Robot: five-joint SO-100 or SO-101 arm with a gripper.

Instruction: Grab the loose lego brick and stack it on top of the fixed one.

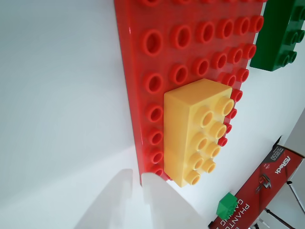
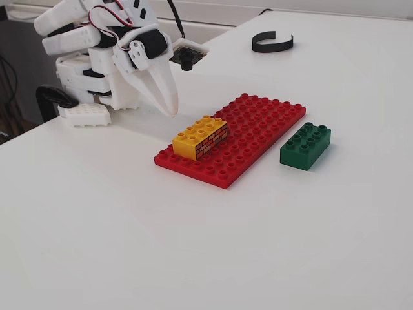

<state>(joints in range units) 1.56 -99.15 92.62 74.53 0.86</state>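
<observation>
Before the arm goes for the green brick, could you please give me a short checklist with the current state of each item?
1. Gripper empty: ok, nothing between the fingers in the fixed view.
2. Jaws open wide enough for the brick: cannot tell, they look nearly closed.
3. Green brick free to grasp: ok, it sits on the table beside the red baseplate, studs up.
4. Yellow brick top clear: ok, all studs bare.
5. Yellow brick seated on the baseplate: ok, at its near corner.
6. Path clear: ok, the black band lies far behind.
</observation>
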